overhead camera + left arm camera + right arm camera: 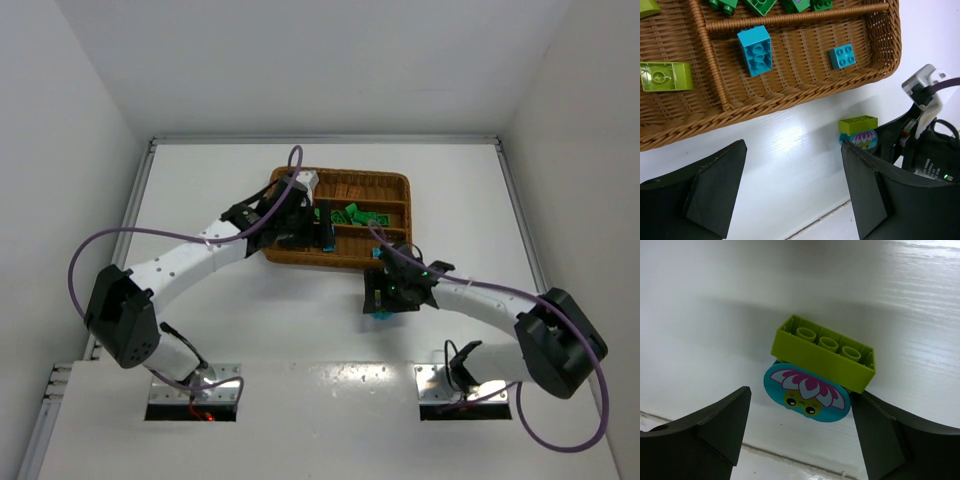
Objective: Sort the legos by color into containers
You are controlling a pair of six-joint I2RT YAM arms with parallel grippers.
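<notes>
The wicker tray (392, 182) lies at the table's middle back. In the left wrist view its near section (805, 75) holds two cyan bricks (755, 50), the wide section a lime brick (665, 76), and another section green bricks (760, 5). My left gripper (792, 192) is open and empty, above the tray's near edge (322, 235). On the table a lime brick (822, 352) sits stacked on a cyan oval piece with a flower face (806, 395). My right gripper (800, 427) is open with its fingers either side of this stack; the right finger (880, 430) is close against it.
The stack also shows in the left wrist view (858, 125), just off the tray's near right corner, next to my right arm (920, 145). White walls enclose the table on three sides. A seam runs across the table near the stack.
</notes>
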